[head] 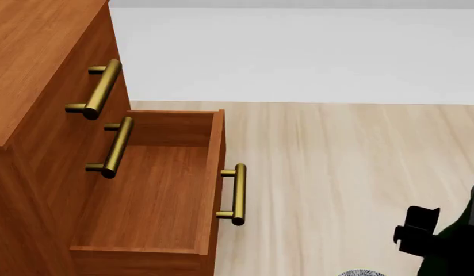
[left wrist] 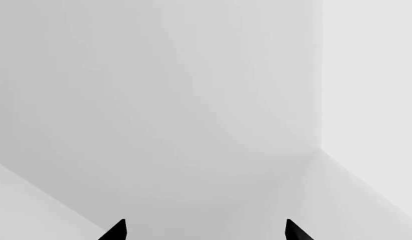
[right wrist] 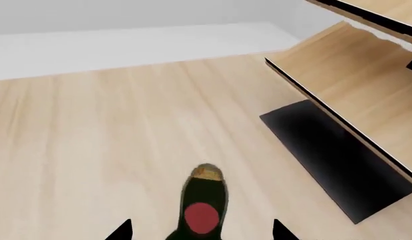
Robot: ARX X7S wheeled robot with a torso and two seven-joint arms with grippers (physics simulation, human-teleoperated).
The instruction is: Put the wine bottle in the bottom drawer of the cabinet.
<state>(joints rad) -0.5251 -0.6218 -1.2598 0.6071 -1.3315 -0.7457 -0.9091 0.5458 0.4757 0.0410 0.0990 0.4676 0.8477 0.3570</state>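
Observation:
The reddish-brown cabinet point(head: 37, 69) fills the left of the head view. Its bottom drawer point(head: 145, 195) is pulled out and shows a bare wooden floor, with the brass handle point(head: 237, 194) on its front. The two drawers above are closed. The dark green wine bottle point(right wrist: 204, 192) lies between my right gripper's point(right wrist: 201, 231) fingertips, neck and tan cork top pointing away over the floor, and the jaws are shut on its body. In the head view this gripper point(head: 417, 230) and bottle point(head: 461, 238) sit at the lower right, well right of the drawer. My left gripper point(left wrist: 206, 231) is open and faces only white walls.
A pale light-wood slanted rack point(right wrist: 366, 75) stands on the floor to one side of the bottle, with a flat black panel beneath it. Light wood floor point(head: 344, 172) lies between the drawer and my right gripper. A white wall point(head: 298, 52) runs behind.

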